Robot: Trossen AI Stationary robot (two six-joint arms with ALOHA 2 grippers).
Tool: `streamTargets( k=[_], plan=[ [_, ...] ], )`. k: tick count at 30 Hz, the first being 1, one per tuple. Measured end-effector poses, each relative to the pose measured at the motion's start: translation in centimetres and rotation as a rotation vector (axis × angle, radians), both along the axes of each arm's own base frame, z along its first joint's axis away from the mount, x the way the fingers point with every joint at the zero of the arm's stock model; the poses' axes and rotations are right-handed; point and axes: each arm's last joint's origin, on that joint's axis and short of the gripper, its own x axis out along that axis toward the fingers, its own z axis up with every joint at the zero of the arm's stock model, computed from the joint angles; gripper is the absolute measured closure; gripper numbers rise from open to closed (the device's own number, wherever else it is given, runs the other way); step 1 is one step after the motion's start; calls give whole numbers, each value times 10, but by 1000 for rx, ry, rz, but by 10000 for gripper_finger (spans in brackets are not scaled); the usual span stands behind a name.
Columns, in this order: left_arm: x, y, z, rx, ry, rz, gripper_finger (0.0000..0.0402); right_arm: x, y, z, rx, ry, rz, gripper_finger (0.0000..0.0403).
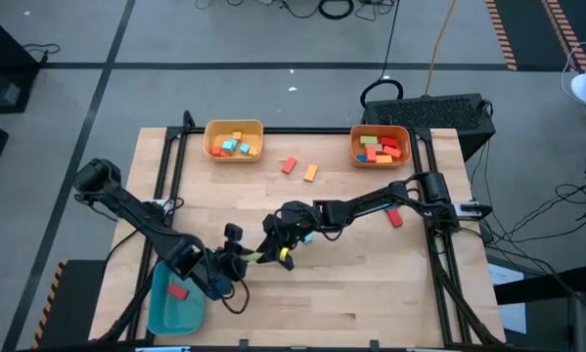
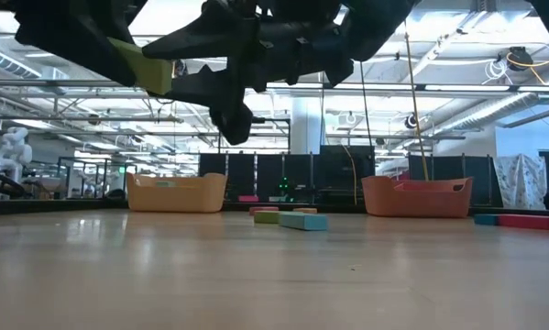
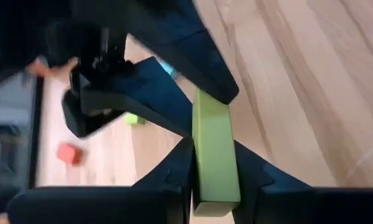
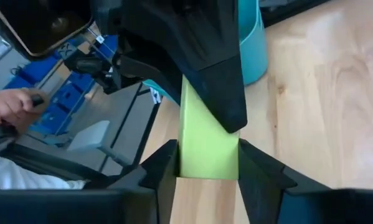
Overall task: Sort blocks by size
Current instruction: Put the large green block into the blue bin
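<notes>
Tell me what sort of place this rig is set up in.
Probably a large robotics lab or industrial workshop: a wooden table on a grey concrete floor with trailing cables, and, in the low view, a high ceiling with strip lights over rows of other dark workstations.

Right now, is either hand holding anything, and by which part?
Both hold the green block: left hand pinches one end, right hand the other.

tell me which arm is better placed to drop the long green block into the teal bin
Left. Both the left gripper and right gripper clamp the long green block mid-handover above the table, but the left arm sits right beside the teal bin; the right reaches from across.
</notes>
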Motion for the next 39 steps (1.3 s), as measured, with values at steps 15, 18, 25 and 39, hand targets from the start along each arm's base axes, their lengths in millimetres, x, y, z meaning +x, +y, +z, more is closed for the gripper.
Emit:
streamTargets(
  k=[15, 18, 25, 39],
  plan=[
    [-29, -1, 33, -361, 325, 393, 338, -10, -13, -25, -366, 197, -193, 165],
    [-41, -6, 32, -435, 470, 441, 338, -15, -15, -31, -428, 278, -231, 167],
    [-65, -26, 31, -545, 630, 525, 338, -27, -23, -43, -627, 428, -246, 169],
    [-99, -37, -1, -531, 770, 655, 338, -34, -44, -48, -732, 505, -184, 170]
  ],
)
